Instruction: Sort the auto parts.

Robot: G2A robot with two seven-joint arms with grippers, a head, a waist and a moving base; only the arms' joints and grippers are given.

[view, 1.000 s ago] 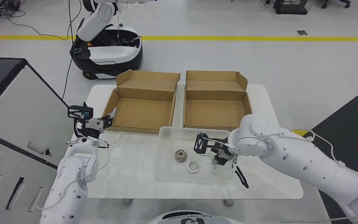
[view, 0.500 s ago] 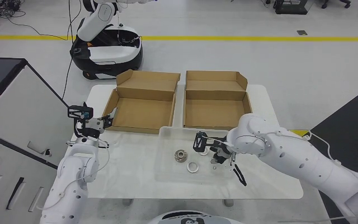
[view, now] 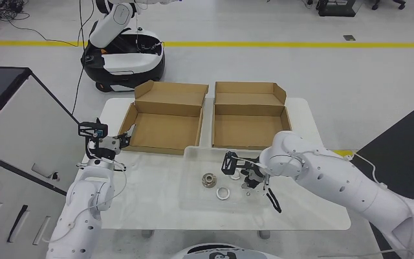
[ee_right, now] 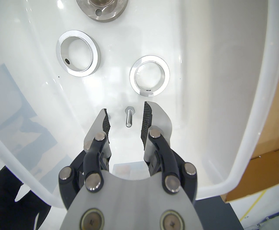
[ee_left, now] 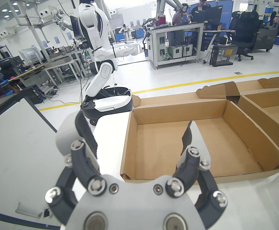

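The left pincer hangs with jaws wide apart over the bench, facing an open cardboard box; a second box stands just beside it.

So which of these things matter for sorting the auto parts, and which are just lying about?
For the job: bolt, two rings, flanged hub, white tub, two cardboard boxes.
Just about: other robot, grey cabinet.
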